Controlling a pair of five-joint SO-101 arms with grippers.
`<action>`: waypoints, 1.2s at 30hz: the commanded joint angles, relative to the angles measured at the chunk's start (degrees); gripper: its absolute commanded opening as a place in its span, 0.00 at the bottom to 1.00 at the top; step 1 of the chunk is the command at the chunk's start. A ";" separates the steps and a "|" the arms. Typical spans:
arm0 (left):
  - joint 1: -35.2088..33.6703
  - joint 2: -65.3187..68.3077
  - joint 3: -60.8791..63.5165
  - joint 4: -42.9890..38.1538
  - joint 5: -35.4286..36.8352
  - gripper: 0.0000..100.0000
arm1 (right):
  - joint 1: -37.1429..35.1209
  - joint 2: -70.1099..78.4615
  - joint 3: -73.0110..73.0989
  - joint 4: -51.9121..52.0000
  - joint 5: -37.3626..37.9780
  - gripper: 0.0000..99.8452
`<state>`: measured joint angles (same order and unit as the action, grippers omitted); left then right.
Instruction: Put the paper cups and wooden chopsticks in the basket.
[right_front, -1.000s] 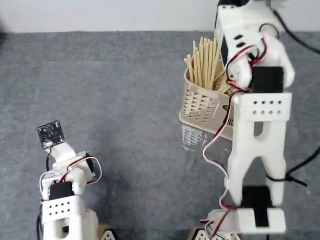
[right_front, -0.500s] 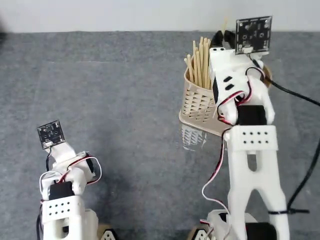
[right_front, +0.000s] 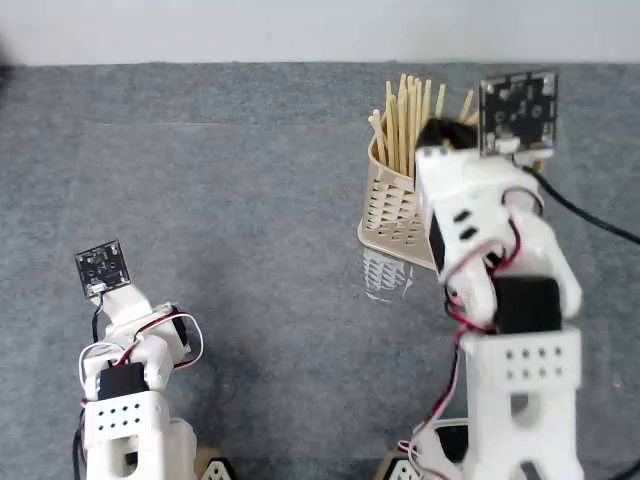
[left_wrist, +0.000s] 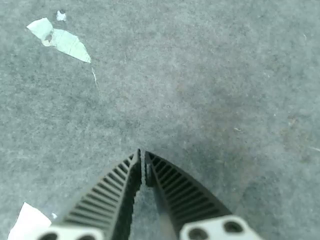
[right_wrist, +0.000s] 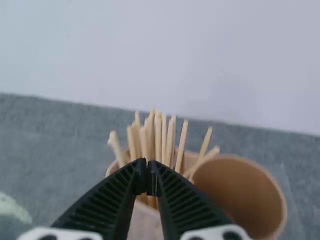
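Observation:
A beige slotted basket (right_front: 392, 208) stands at the back right of the grey mat, with several wooden chopsticks (right_front: 405, 122) upright in it. The right wrist view shows those chopsticks (right_wrist: 156, 137) and a brown paper cup (right_wrist: 240, 195) lying in the basket beside them. My right gripper (right_wrist: 146, 176) is shut and holds nothing, just on the near side of the basket, with the chopsticks beyond its tips. The right arm (right_front: 495, 260) covers the basket's right part from above. My left gripper (left_wrist: 142, 162) is shut over bare mat at the front left, where the left arm (right_front: 125, 365) sits folded.
Scraps of pale paper or tape (left_wrist: 57, 39) lie on the mat near the left gripper, another (left_wrist: 27, 222) close beside its fingers. A faint printed patch (right_front: 385, 275) marks the mat in front of the basket. A white wall (right_wrist: 160, 50) rises behind the table.
The right arm has drawn back from above the basket toward the front of the table, its wrist lowering. The left arm has not moved.

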<state>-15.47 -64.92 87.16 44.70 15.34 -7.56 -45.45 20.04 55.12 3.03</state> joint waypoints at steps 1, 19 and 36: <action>2.29 -1.49 -1.19 -1.14 0.00 0.01 | -1.45 -6.81 3.25 8.13 -2.20 0.01; 16.79 -1.49 2.59 -12.04 2.20 0.01 | -1.89 -45.85 64.88 -11.38 -9.32 0.01; 16.97 -10.81 4.88 -14.24 6.33 0.01 | -1.89 -56.84 76.40 -9.19 -15.74 0.01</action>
<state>1.05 -69.76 91.12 31.60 20.18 -9.23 -102.68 95.47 45.19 -12.00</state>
